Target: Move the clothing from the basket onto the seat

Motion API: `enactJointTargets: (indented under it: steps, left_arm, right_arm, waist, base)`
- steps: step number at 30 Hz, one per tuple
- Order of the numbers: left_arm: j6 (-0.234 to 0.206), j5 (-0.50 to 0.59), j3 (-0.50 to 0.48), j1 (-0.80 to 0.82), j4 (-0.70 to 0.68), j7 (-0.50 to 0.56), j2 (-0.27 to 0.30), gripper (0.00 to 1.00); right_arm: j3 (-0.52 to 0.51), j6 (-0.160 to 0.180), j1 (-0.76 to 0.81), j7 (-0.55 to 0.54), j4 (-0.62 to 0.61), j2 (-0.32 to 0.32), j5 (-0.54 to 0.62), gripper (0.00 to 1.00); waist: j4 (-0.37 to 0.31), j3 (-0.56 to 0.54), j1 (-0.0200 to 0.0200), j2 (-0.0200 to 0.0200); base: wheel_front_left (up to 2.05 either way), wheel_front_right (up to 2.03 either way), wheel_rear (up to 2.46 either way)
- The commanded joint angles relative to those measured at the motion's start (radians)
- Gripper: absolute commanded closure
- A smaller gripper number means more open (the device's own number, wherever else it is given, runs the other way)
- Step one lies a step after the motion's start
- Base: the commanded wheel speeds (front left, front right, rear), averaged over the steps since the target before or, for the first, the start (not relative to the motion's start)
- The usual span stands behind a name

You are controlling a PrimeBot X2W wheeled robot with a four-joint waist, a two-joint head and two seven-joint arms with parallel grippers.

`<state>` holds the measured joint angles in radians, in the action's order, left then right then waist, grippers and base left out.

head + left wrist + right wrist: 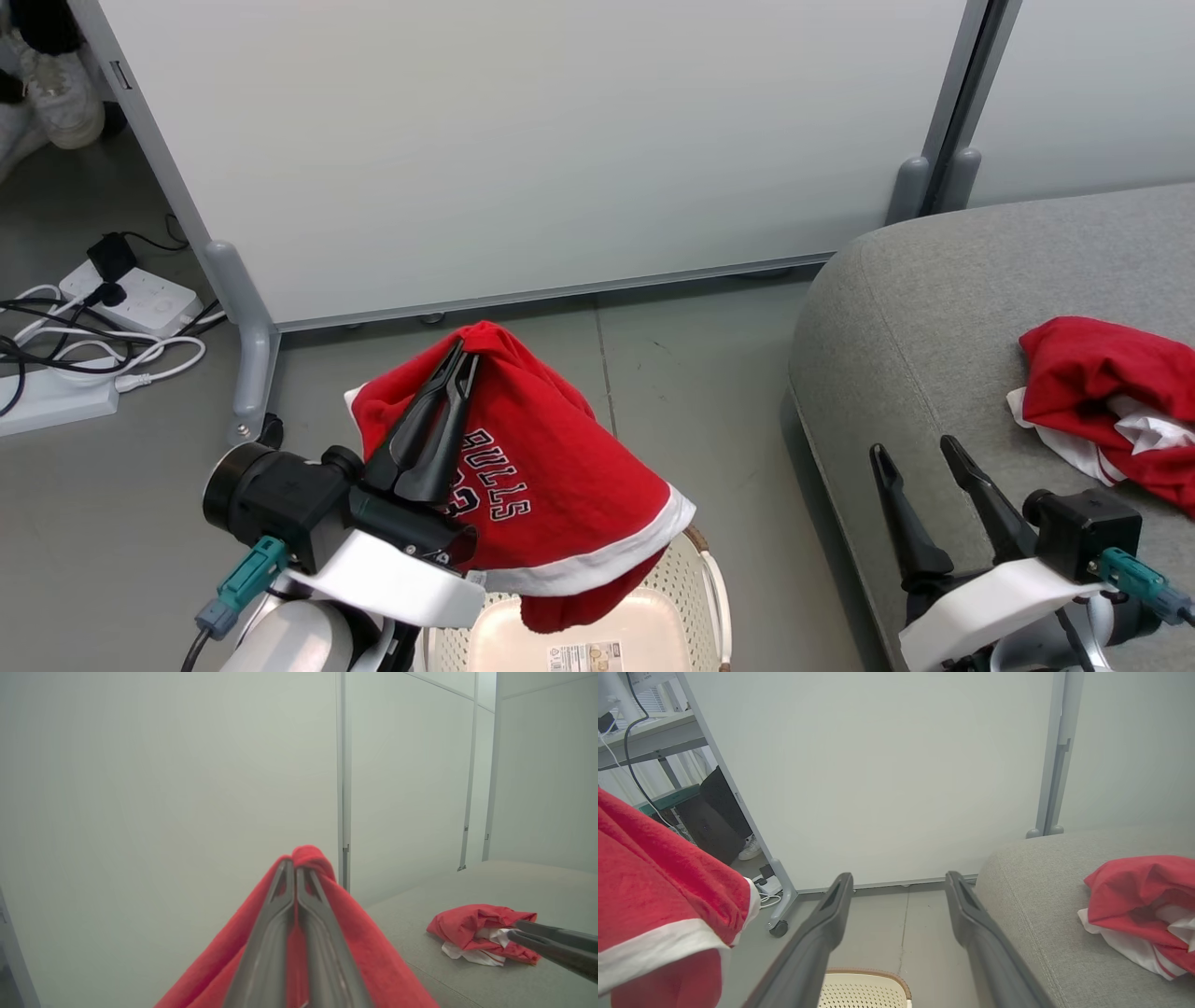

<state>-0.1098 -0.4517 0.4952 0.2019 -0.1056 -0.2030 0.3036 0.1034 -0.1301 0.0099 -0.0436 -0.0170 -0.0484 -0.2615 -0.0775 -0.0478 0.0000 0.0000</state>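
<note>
The left jaws were clenched on the red "BULLS" jersey with white trim [551,485], hung above the white perforated plastic basket [693,579]. The right jaws stood released near the grey fabric seat [915,308], where a crumpled red-and-white garment [1102,383] lay.

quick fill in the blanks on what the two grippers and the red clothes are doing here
1. The left gripper is shut on a red jersey printed with the word ____.
2. The right gripper has its jaws ____ and holds nothing.
3. The other red garment lies on the seat, whose fabric is ____ in colour.

Missing words: BULLS; open; grey
</note>
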Motion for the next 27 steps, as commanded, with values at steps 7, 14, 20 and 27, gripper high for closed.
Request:
enactJointTargets:
  steps: [7, 14, 20, 27]
  left_arm:
    - [-0.004, -0.002, -0.003, 0.015, 0.006, -0.010, 0.006, 1.00]
    - [0.004, 0.005, 0.010, 0.031, 0.010, -0.009, 0.005, 1.00]
    - [0.015, 0.008, 0.026, 0.049, 0.015, -0.006, -0.002, 1.00]
    - [0.022, 0.009, 0.037, 0.067, 0.022, -0.011, -0.007, 1.00]
  right_arm:
    - [0.096, -0.001, -0.057, 0.015, -0.038, -0.004, -0.035, 0.00]
    - [0.327, -0.001, -0.162, 0.004, -0.046, -0.005, -0.103, 0.00]
    - [0.500, -0.001, -0.278, 0.031, 0.064, -0.005, -0.172, 0.00]
    - [0.648, -0.001, -0.408, 0.080, 0.235, -0.005, -0.249, 0.00]
  waist:
    - [0.009, 0.005, 0.0000, 0.0000]
    - [0.025, 0.018, 0.0000, 0.0000]
    - [0.049, 0.030, 0.0000, 0.0000]
    - [0.071, 0.035, 0.0000, 0.0000]
  base:
    - [0.00, 0.00, 0.00]
    - [0.00, 0.00, 0.00]
    - [0.00, 0.00, 0.00]
    - [0.00, 0.00, 0.00]
